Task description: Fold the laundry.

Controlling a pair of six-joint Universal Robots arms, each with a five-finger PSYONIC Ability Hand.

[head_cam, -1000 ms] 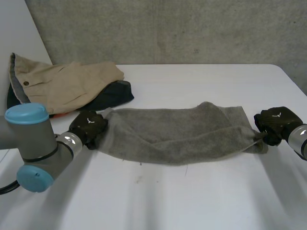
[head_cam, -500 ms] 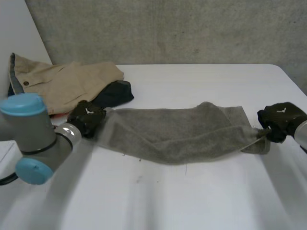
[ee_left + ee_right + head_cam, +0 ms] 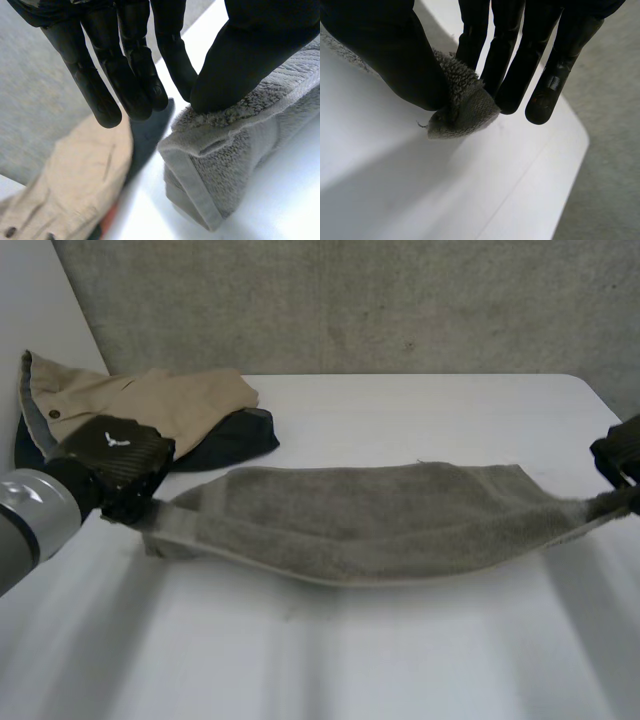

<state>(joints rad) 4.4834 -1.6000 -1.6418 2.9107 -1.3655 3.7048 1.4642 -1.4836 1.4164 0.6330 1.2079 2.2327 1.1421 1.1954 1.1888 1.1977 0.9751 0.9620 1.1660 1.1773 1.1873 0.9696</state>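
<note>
A grey towel (image 3: 370, 520) is stretched between my raised hands, its middle still on the white table (image 3: 400, 410). My left hand (image 3: 115, 460) holds its left end, thumb (image 3: 250, 55) pinching the towel's (image 3: 225, 155) corner against a finger. My right hand (image 3: 622, 452) holds the right end at the table's right side. There the thumb (image 3: 400, 55) and fingers (image 3: 507, 55) pinch the grey towel corner (image 3: 462, 112) between them.
A pile of clothes lies at the table's far left: tan trousers (image 3: 140, 410) over a dark garment (image 3: 235, 440), with something orange-red beneath (image 3: 111, 222). The tan trousers (image 3: 75, 190) lie just beyond my left hand. A grey wall stands behind the table.
Both hands have lifted and moved apart, raising the ends of the towel off the table and pulling it taut. The left hand closed on the towel's left end.
</note>
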